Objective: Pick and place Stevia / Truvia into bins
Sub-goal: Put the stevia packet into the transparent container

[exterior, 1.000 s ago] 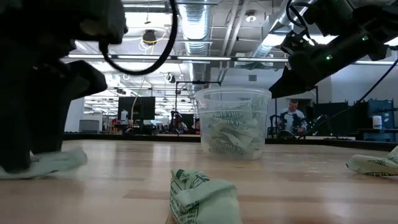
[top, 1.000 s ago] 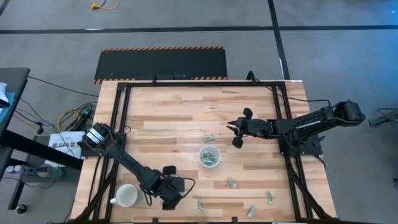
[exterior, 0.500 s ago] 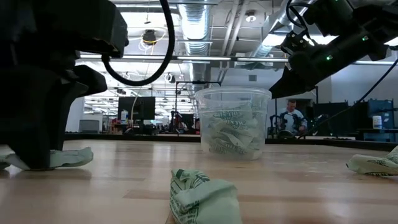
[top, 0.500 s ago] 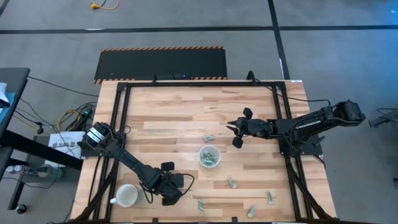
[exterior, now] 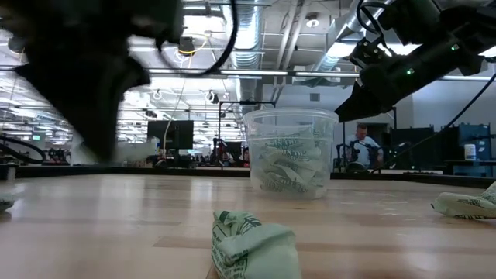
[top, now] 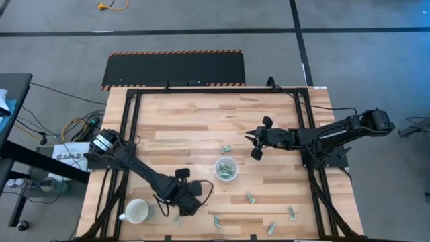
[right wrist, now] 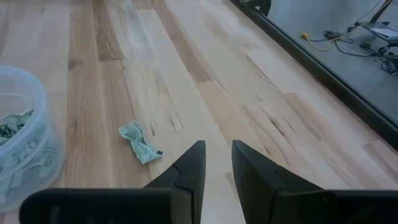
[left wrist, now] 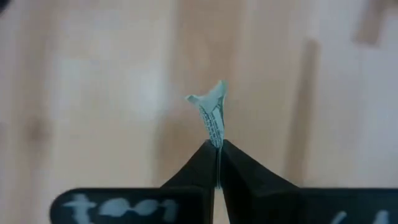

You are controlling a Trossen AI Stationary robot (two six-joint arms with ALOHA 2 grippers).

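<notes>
One sachet is pinched between my left gripper fingers, held only by its edge near the table's front, short of the clear cup. I worry it could slip out on the carry — the grip is thin and the paper crumpled. The right gripper hangs beyond the cup, fingers slightly parted, holding nothing. Print shows on the packets — too small for me to read.
</notes>
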